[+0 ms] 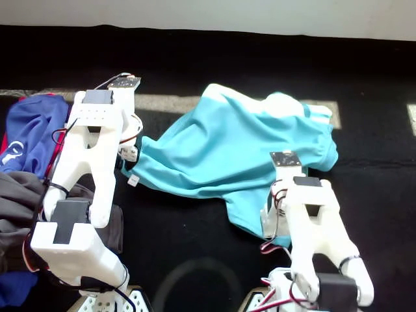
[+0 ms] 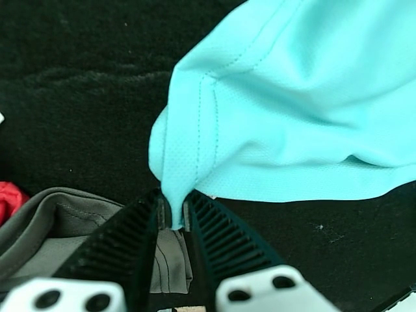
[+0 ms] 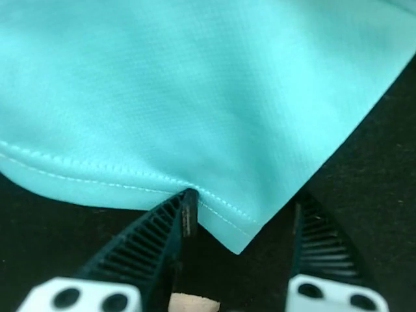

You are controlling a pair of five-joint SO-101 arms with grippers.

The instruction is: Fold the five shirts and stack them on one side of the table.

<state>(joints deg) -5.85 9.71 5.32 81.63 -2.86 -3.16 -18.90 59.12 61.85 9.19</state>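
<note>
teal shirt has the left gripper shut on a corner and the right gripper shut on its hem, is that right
No: the right gripper is open, jaws apart around the hem corner of the teal shirt, as the right wrist view shows. The left gripper is shut on a corner.

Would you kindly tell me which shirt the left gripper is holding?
The turquoise shirt, its edge pinched in the left gripper; the blue shirt and grey shirt lie heaped off to one side.
</note>
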